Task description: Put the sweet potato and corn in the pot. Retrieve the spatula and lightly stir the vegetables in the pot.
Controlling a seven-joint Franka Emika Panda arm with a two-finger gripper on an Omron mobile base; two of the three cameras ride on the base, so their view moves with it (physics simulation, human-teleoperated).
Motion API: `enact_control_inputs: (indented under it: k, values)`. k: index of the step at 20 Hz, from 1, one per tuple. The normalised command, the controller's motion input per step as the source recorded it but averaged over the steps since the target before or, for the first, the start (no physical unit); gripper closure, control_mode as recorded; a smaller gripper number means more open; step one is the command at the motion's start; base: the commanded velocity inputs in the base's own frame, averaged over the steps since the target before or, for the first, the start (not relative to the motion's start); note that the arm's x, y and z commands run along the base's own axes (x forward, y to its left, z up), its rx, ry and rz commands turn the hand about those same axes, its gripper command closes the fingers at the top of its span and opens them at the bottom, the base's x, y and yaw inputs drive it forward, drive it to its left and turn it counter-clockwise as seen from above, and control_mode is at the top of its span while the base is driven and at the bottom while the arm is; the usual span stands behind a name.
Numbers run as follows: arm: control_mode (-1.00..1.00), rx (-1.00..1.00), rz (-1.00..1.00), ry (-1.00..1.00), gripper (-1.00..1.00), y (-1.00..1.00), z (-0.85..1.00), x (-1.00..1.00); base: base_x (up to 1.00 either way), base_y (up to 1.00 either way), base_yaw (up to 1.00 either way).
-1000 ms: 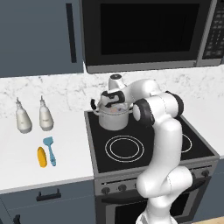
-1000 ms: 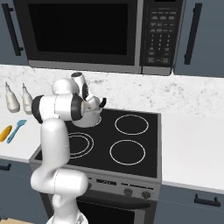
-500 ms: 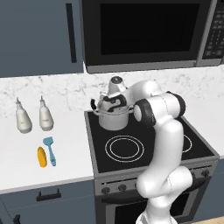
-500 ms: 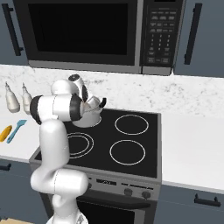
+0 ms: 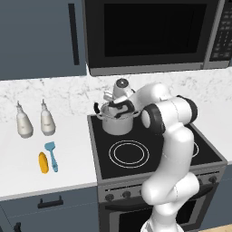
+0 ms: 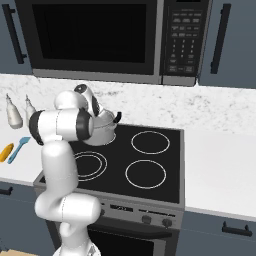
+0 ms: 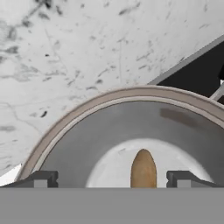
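The gripper (image 7: 112, 178) hangs over the mouth of the pot (image 5: 117, 121), pointing down into it. In the hand view its two dark fingertips (image 7: 42, 178) stand far apart, one at each side of the picture, with nothing between them but open space. The jaws are wide open and hold nothing. They touch neither the rim nor the wall of the pot.

The sweet potato (image 7: 143, 169) lies on the pale floor of the pot, below the gap between the fingertips and a little toward the right one. It is free of the gripper. Past the pot's rim (image 7: 87, 105) the hand view shows the speckled white wall (image 7: 65, 52) and a corner of the black stove top (image 7: 197, 70).

The pot stands on the far left burner of the stove (image 5: 149, 152), with its black handles out to the sides. In the right base view the arm hides part of the pot (image 6: 106, 131).

The corn (image 5: 43, 162) lies on the counter (image 5: 27, 174) to the left of the stove, toward the near edge. The spatula (image 5: 52, 155) lies just beside it on the right, blade pointing away, handle toward the near edge. In the right base view both sit at the far left, the corn (image 6: 5, 152) and the spatula (image 6: 18, 149) side by side. Two white bottles (image 5: 34, 121) stand behind them near the wall. A microwave (image 5: 149, 34) hangs above the stove.
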Motion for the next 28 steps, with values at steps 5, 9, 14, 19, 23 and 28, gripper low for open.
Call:
enact_control_inputs:
  k: [5, 9, 14, 19, 23, 28]
  values:
    - [-1.0, 0.0, -0.02, 0.11, -1.0, 0.0, 0.45, 0.0, 0.0, 0.0, 0.0]
    - [-1.0, 0.0, 0.0, 0.0, -1.0, 0.0, -0.03, 0.0, 0.0, 0.0, 0.0]
    - [-1.0, 0.0, 0.0, 0.0, -1.0, 0.0, -0.25, -0.01, 0.0, 0.0, 0.0]
    - [-1.0, 0.0, 0.0, -0.02, -1.0, 0.0, -0.19, -0.05, 0.0, 0.0, 0.0]
    - [-1.0, 0.0, 0.0, -0.1, -1.0, 0.0, 0.0, -0.21, 0.0, 0.0, 0.0]
    - [-1.0, 0.0, 0.0, -0.13, -1.0, 0.0, -0.01, -0.29, 0.0, 0.0, 0.0]
